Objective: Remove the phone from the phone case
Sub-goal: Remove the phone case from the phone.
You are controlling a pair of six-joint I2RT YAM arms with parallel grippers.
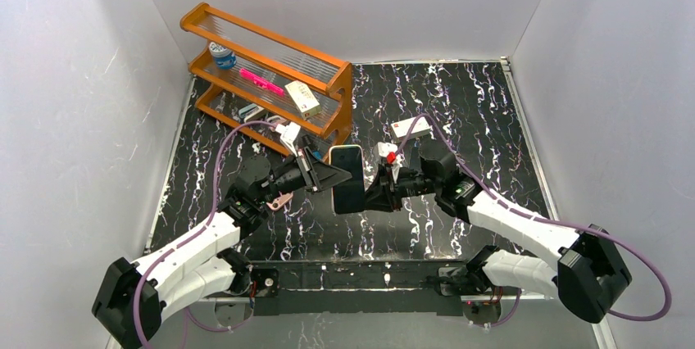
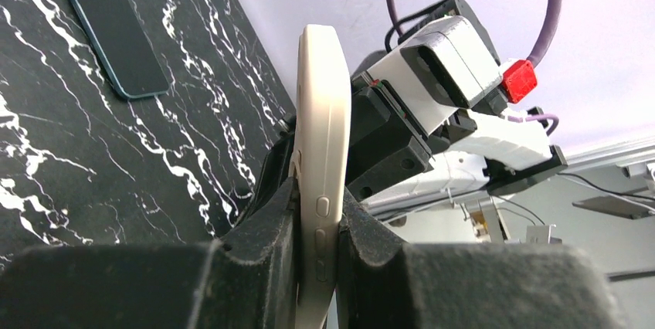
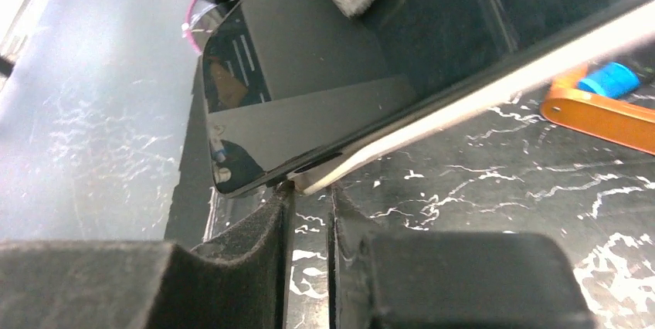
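Holding the phone point(image 1: 348, 179) in its shell up off the table point(image 1: 459, 120), I have it about midway between my 2 arms. Its long axis runs away from my bases and its dark screen is turned upward.

My left hand point(image 1: 321, 175) is pressed onto the phone case point(image 2: 324, 136) from the left long side. In the left wrist view the cream shell stands edge-on between my 2 fingers point(image 2: 263, 267), 1 pad on each broad face, with the side buttons point(image 2: 323, 207) just above the pinch.

My right hand point(image 1: 379, 189) sits on the opposite side at the near end. Its fingers are drawn almost together, and the case's cream corner is caught in the slit between them.

That corner is what the next move turns on. In the right wrist view the phone point(image 3: 309, 74) appears lifted off the cream rim there, with a thin dark gap showing just above my fingertips. Farther along the edge, glass and rim look flush.

I judge the phone is started out at only 1 corner. The peel should run along the long axis, away from my right hand, while the left steadies the shell.
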